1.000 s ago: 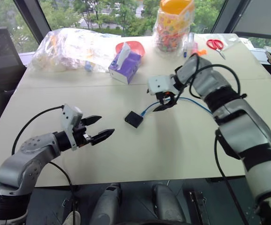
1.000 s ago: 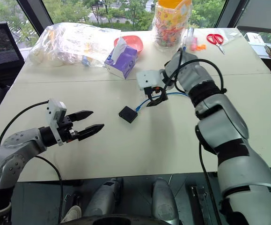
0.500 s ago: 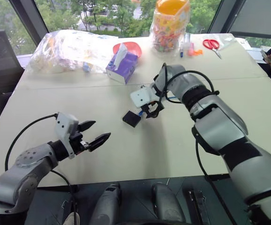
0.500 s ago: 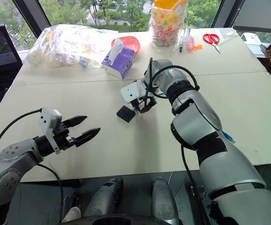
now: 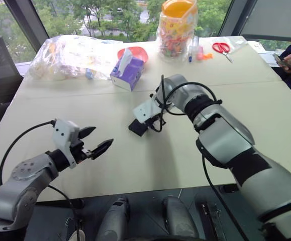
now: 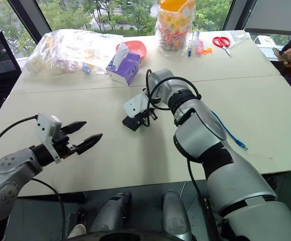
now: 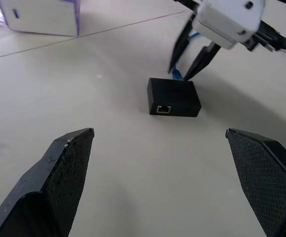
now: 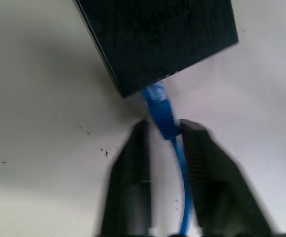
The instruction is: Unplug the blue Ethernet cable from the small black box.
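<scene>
Right gripper closes around the plug end, ready to pull

The small black box (image 7: 174, 97) lies flat near the middle of the desk (image 5: 185, 155), with the blue Ethernet cable (image 8: 158, 109) plugged into its far side. The right gripper (image 8: 162, 129) comes down steeply and is closing on the cable just behind the plug (a spot that should let a pull act straight along the socket). The left gripper (image 5: 94, 142), fingers spread, hovers well apart, perhaps to steady the box.
</scene>
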`<state>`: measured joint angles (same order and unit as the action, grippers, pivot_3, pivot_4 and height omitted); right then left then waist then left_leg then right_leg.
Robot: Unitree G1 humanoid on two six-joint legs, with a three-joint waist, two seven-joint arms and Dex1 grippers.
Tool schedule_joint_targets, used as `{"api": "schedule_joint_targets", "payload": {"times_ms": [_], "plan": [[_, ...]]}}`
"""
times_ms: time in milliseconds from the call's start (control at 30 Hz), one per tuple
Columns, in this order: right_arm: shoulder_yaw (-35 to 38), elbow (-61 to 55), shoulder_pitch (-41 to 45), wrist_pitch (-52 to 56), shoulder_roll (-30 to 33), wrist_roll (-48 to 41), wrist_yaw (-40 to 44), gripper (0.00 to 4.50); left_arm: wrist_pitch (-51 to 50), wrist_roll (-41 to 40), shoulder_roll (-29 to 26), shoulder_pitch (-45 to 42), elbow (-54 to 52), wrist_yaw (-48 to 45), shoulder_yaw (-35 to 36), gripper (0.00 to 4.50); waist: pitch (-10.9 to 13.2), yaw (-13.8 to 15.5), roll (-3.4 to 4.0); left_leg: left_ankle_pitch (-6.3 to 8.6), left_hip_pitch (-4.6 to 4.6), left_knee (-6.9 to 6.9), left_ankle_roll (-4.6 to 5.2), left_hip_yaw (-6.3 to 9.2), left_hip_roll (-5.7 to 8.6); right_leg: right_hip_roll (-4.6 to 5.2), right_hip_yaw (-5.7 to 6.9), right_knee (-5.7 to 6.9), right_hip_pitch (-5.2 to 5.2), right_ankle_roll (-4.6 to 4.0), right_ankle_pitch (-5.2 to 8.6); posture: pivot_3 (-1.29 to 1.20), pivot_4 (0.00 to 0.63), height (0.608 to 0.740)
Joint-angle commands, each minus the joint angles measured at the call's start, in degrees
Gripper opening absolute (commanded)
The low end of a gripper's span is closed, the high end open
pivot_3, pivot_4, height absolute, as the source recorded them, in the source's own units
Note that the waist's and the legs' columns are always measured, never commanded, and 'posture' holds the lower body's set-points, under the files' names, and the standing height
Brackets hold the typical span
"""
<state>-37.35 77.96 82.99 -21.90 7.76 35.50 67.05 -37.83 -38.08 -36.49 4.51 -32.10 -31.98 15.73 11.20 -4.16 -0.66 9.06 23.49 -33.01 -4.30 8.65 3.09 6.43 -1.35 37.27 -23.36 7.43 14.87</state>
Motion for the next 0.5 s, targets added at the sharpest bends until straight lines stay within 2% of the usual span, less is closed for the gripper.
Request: {"api": "schedule_joint_targets", "payload": {"times_ms": [33, 200, 300, 400, 500], "plan": [[-0.28, 0.05, 0.50, 0.38, -2.29, 1.23, -1.55, 0.03, 1.01, -0.16, -0.89, -0.12, -1.55, 0.28, 3.19, 4.50, -0.01, -0.02, -0.01, 0.00, -0.02, 0.00, 0.00, 0.00, 0.00, 0.00, 0.00, 0.00, 0.02, -0.01, 0.00, 0.00, 0.150, 0.728], [3.41, -0.97, 1.20, -1.10, -0.88, -1.10, -5.25, 0.03, 0.81, -0.52, -0.80, -0.70, -1.41, 0.77, 4.52, 4.50, -0.01, -0.05, 0.00, 0.00, -0.07, 0.00, 0.00, 0.00, -0.02, -0.02, -0.02, 0.04, 0.02, -0.06, 0.03, 0.00, 0.150, 0.728], [7.16, -3.76, 0.69, -9.86, 3.48, -4.15, -10.43, 0.03, 1.47, -0.41, 0.10, -2.88, 0.33, 1.58, 4.70, 4.50, 0.02, 0.42, 0.02, 0.00, -0.03, 0.00, 0.00, 0.00, -0.01, -0.02, -0.03, 0.05, -0.01, -0.07, 0.03, 0.00, 0.150, 0.728], [13.64, -10.00, -4.79, -18.25, 8.26, -9.18, -21.96, 0.03, 1.46, -0.48, 3.36, -10.28, 7.06, 4.19, 3.63, 4.50, 0.00, 1.43, -0.06, -0.01, 0.01, -0.01, -0.01, 0.01, 0.02, 0.00, -0.02, -0.05, 0.09, -0.04, 0.05, 0.00, 0.150, 0.728], [17.71, -17.33, -11.45, -21.40, 10.96, -10.51, -33.07, 0.03, 1.05, -0.95, 5.19, -15.53, 11.70, 4.50, 3.20, 4.50, -0.05, 1.61, -0.13, -0.01, 0.01, -0.03, -0.01, 0.01, 0.02, 0.00, -0.03, -0.12, 0.14, -0.03, 0.04, 0.00, 0.150, 0.728]]}}
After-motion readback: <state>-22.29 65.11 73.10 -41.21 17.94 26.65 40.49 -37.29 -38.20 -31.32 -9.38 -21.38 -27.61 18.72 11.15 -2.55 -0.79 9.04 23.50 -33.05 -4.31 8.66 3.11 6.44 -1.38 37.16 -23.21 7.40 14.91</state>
